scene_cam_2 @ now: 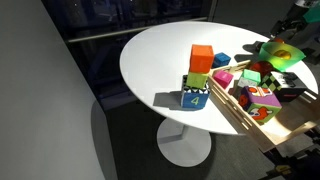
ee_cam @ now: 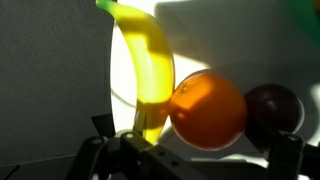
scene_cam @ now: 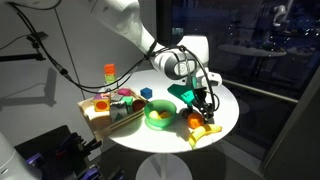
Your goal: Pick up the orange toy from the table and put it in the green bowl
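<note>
The orange toy (ee_cam: 208,110) is a smooth round ball lying on the white table (scene_cam: 225,108), seen close up in the wrist view. It sits between a yellow banana (ee_cam: 145,70) and a smaller dark red piece (ee_cam: 275,108). My gripper (ee_cam: 192,152) is open, with its fingers spread wide to either side of the orange toy and not touching it. In an exterior view my gripper (scene_cam: 205,103) hovers just above the orange toy (scene_cam: 195,122). The green bowl (scene_cam: 160,115) stands on the table beside it and also shows in an exterior view (scene_cam_2: 283,55).
A wooden tray of toys (scene_cam: 110,110) sits at the table's edge next to the bowl. Stacked coloured blocks (scene_cam_2: 200,75) stand beside the tray (scene_cam_2: 262,108). The banana (scene_cam: 205,133) lies near the table's rim.
</note>
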`<control>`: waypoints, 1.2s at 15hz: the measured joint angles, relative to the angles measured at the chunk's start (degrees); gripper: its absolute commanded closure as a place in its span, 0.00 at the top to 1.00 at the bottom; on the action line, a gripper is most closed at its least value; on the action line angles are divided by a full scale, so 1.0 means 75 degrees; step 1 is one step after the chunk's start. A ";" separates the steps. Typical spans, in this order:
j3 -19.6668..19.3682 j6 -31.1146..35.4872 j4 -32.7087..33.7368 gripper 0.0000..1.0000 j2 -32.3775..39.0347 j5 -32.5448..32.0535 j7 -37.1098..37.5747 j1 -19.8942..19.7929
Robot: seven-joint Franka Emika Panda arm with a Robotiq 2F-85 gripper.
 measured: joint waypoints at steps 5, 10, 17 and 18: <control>0.0001 0.0036 0.0028 0.66 0.0137 0.0000 0.0001 0.0000; -0.0015 -0.0004 0.0078 0.53 0.0190 0.0000 0.0045 -0.0002; -0.0006 -0.0126 0.0086 0.53 0.0053 0.0065 0.0124 -0.0004; 0.0003 -0.0164 0.0081 0.53 -0.0024 0.0096 0.0124 -0.0004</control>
